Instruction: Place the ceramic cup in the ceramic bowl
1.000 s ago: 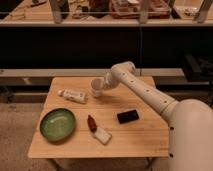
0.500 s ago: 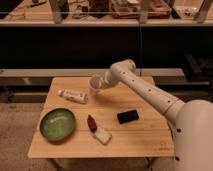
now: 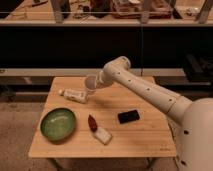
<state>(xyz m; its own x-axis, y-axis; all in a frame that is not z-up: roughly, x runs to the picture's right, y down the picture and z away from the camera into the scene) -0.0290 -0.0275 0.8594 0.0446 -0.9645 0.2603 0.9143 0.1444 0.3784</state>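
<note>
the ceramic cup (image 3: 90, 81) sits at the tip of the gripper (image 3: 95, 85), which is pinched on it. the cup looks clear of the table (image 3: 150, 145), its mouth tipped toward the left of the view. over the last second cup and gripper have drifted together a little leftward and upward in the view, away from the spot at the back of the table where the cup was. that reads as the pick being done and the carry just begun.

just under the gripper, slightly to its left in the view, lies a white tube (image 3: 75, 95). the cup looks to be passing above it, not touching. the ceramic bowl (image 3: 58, 124) is well apart from the gripper, down and to the left of it in the view, and holds nothing. a red item (image 3: 92, 121) with a white block (image 3: 102, 135) lies below the gripper toward the near edge, and a black slab (image 3: 128, 116) below and to its right. most of the travel to the bowl is left.
</note>
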